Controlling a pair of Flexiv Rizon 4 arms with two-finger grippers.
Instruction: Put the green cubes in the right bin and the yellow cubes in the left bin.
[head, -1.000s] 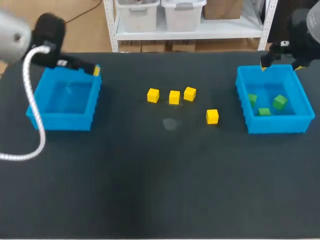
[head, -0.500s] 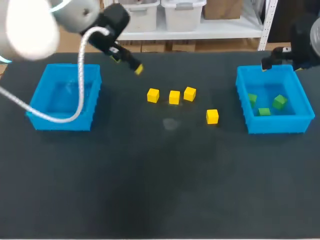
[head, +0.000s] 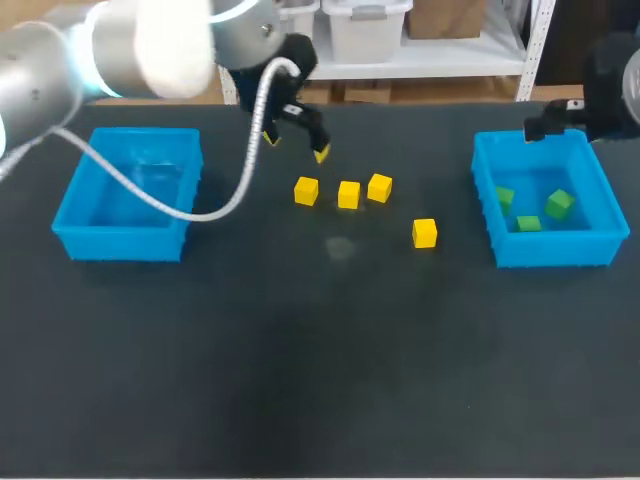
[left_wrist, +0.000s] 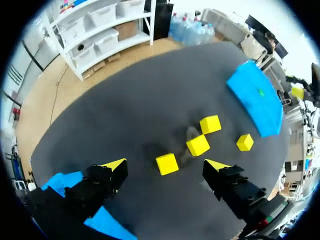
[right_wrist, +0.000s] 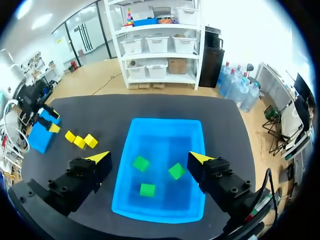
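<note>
Dark grey surface (head: 300, 380): four yellow cubes (head: 348, 194) mid-surface, three in a row, one apart nearer the right bin (head: 548, 250). Three green cubes (head: 560, 204) lie inside that bin. Left pincer (head: 296, 147) spread apart above the row, well clear of the left bin (head: 120, 240). Right pincer (right_wrist: 150, 157) spread apart over the right bin.

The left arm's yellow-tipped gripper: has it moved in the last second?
Yes. The left gripper swung rightward, away from the left blue plastic bin, and now is just behind the small yellow cubes.

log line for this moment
left end effector: open, near four yellow cubes | right end effector: open, above right bin | green cubes: three inside
</note>
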